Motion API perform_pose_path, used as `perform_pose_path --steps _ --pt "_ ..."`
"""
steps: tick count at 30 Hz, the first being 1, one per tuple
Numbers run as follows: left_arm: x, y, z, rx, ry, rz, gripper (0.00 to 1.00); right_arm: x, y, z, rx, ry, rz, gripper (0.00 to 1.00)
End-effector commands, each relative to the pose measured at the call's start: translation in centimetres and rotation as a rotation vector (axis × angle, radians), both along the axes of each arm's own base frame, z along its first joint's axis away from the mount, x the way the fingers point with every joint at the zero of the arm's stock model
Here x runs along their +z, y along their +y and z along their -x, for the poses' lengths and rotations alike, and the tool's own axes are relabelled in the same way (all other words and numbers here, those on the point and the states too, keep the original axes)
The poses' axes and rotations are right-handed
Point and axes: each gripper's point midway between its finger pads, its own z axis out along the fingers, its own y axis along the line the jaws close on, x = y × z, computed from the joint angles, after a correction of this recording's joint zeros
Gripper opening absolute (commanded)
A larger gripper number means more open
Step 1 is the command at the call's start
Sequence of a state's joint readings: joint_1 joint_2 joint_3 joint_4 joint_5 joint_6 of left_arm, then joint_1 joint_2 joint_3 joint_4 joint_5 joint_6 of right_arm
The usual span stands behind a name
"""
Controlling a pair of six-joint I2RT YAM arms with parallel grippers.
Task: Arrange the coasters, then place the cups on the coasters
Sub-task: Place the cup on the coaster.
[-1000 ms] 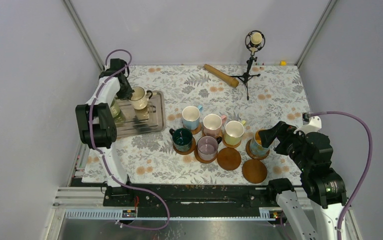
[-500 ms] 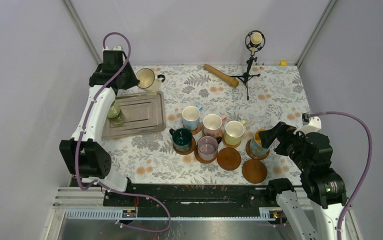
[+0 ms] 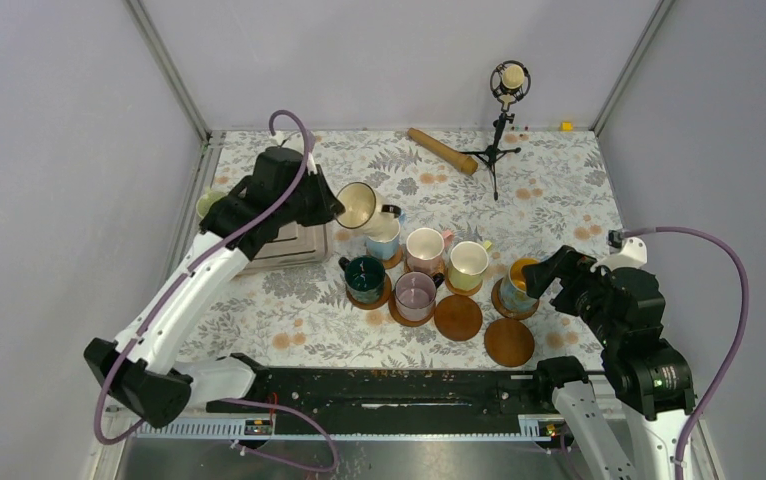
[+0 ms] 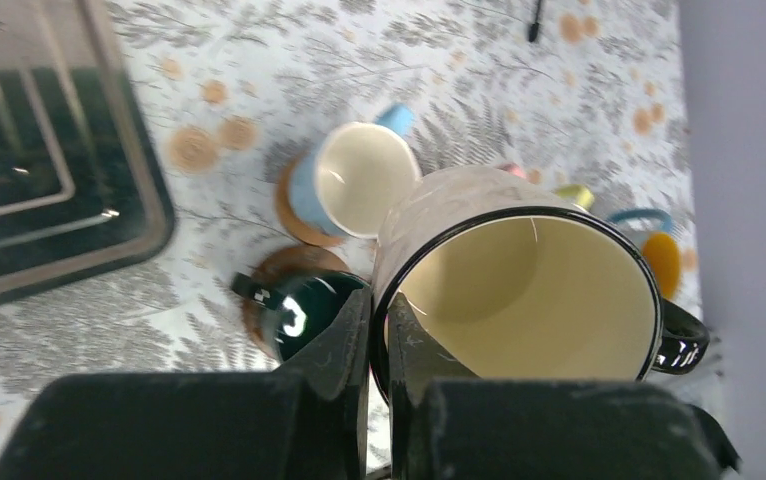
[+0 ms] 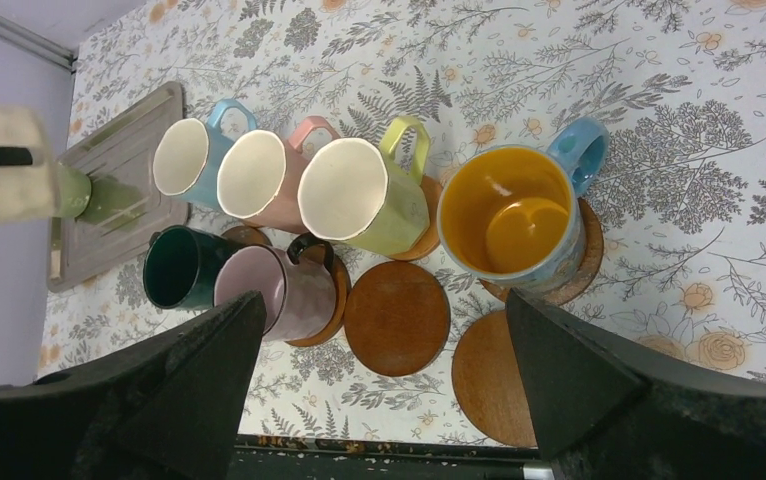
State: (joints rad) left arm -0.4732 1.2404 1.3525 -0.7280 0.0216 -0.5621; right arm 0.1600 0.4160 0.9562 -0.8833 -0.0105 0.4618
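The left gripper [image 4: 379,310] is clamped on the thin black rim of the glossy beige mug [image 4: 519,290], aloft just right of the steel tray [image 4: 59,150]. Well right of the tray, the right gripper [image 5: 384,340] has its jaws wide apart.

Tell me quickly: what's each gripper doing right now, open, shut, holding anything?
Left gripper: shut on the rim of the beige mug.
Right gripper: open wide, holding nothing.

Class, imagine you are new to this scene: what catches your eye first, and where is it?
The left gripper holds a cream mug tilted in the air over the table. Below it, six colourful mugs stand on coasters mid-table, and two bare coasters lie toward the near edge.
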Motion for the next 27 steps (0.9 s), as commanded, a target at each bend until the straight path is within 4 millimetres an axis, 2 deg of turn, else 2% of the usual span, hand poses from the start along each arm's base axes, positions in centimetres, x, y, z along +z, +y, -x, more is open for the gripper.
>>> perform_pose_path --steps 1,4,7,11,15,20,27 --pt "5.1 -3.7 1.0 0.009 -0.112 0.200 0.00 1.3 0.0 0.0 -0.026 -0.027 -0.039 0.97" --pt "4.0 -7.5 3.2 -0.089 -0.061 0.215 0.00 2.4 0.1 0.1 -0.034 -0.047 -0.061 0.97" --pt "2.8 -10.9 5.4 -0.171 -0.032 0.196 0.00 4.3 0.0 0.4 -0.034 -0.079 -0.070 0.96" --pt "2.2 -14.8 7.7 -0.211 0.003 0.218 0.00 7.1 -0.3 1.2 -0.039 -0.131 -0.066 0.96" --pt "2.2 -18.3 9.9 -0.237 0.018 0.235 0.00 8.6 -0.7 2.3 -0.047 -0.172 -0.070 0.96" --pt "0.7 -21.1 11.6 -0.249 0.076 0.234 0.00 8.9 -0.7 3.1 -0.042 -0.191 -0.077 0.96" --pt "-0.6 -23.6 13.5 -0.262 0.119 0.257 0.00 9.0 -0.7 3.6 -0.036 -0.202 -0.079 0.96"
